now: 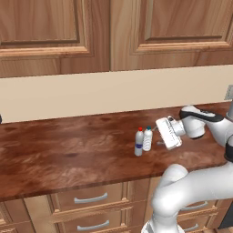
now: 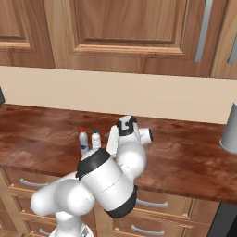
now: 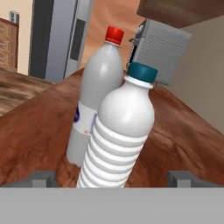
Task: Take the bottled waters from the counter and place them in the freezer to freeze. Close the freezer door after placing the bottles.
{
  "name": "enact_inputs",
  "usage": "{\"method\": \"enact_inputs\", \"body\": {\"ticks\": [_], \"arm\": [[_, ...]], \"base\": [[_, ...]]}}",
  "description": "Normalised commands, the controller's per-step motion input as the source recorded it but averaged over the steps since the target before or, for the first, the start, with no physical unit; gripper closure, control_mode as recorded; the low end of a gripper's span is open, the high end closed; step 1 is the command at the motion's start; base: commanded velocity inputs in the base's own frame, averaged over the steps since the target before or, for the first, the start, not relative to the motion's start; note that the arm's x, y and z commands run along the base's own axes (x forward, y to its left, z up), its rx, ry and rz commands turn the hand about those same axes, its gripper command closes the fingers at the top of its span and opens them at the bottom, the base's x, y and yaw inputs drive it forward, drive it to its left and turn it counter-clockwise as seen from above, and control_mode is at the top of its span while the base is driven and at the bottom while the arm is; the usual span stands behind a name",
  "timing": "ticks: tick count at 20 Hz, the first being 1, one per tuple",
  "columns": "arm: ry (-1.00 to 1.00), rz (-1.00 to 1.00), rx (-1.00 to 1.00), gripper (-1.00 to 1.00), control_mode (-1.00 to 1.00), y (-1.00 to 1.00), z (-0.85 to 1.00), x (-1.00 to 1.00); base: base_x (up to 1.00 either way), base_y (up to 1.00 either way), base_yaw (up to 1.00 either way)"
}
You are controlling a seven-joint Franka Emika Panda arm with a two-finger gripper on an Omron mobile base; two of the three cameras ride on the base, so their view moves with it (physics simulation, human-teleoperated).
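Your end effector (image 1: 160, 133) hovers with fingers spread wide, level with the teal-capped bottle (image 3: 120, 140), which stands close beside the red-capped bottle (image 3: 94, 103) mid-tabletop (image 1: 54, 150), nearer the front edge. First pickup in hand; next, advance and close on the teal one.

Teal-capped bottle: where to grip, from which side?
Grip the teal-capped bottle across its ribbed body, coming level from the gripper side. It stands upright on the counter, nearest the open jaws. The red-capped bottle stands close on the far side, so stay mid-body and avoid pushing through.
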Motion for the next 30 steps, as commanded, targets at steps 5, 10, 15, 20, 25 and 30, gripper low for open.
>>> {"method": "enact_inputs", "body": {"ticks": [5,10,15,20,25,30], "arm": [[0.10,0.00,0.01,-1.00,-1.00,0.14,-0.05,0.07],[0.09,0.00,0.00,-1.00,-1.00,0.20,-0.02,0.06],[0.08,0.00,0.00,-1.00,-1.00,0.15,-0.05,0.03],[0.06,0.00,0.00,-1.00,-1.00,0.17,-0.05,0.00],[0.04,0.00,0.00,1.00,-1.00,0.22,-0.06,0.02],[0.00,0.00,0.00,1.00,-1.00,0.05,-0.01,0.02]], "base": [[0.00,0.00,0.00],[0.00,0.00,0.00],[0.00,0.00,0.00],[0.00,0.00,0.00],[0.00,0.00,0.00],[0.00,0.00,0.00]]}}
